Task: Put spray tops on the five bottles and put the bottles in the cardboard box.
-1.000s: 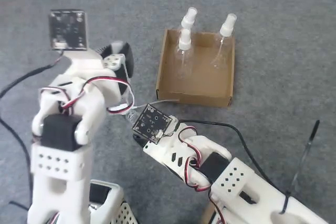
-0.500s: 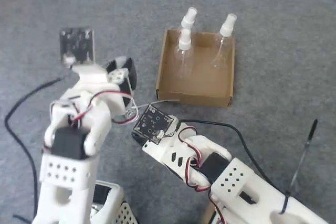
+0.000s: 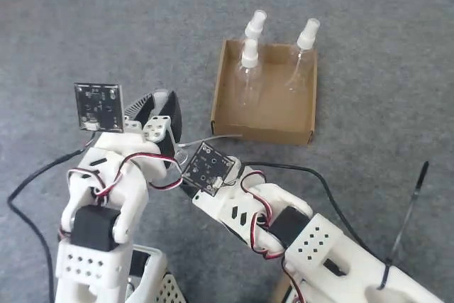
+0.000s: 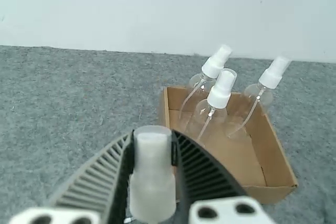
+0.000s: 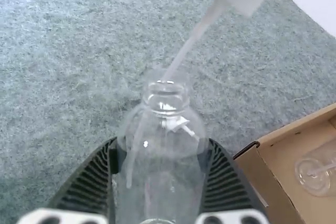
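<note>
Grey carpet (image 3: 369, 104) covered the whole work surface, with a white wall (image 4: 157, 9) along its far edge. On the left, my left gripper (image 4: 152, 137) was closed on a white spray top (image 4: 152, 177), its two ribbed black fingers pressed against either side of the cap. From the cap a thin white tube (image 5: 184, 51) slanted down and passed through the open mouth of a clear bottle (image 5: 160, 129). The cap itself sat above the neck, not seated on it.

Just to the right of that, near the middle of the carpet, my right gripper (image 5: 160, 150) had the clear bottle clamped between its fingers. They gripped the body below the shoulder, with the mouth pointing away from the wrist. The two grippers were very close together, joined by the tube.

Farther away and to the right lay the cardboard box (image 3: 266, 133), open at the top and apart from both grippers. Three clear bottles with white spray tops were at its far end: one towards the left (image 3: 248, 69), one just beyond it at the far wall (image 3: 254, 26), and one in the far right corner (image 3: 305, 40), its top leaning to the right. The near part of the box floor was bare cardboard.
</note>
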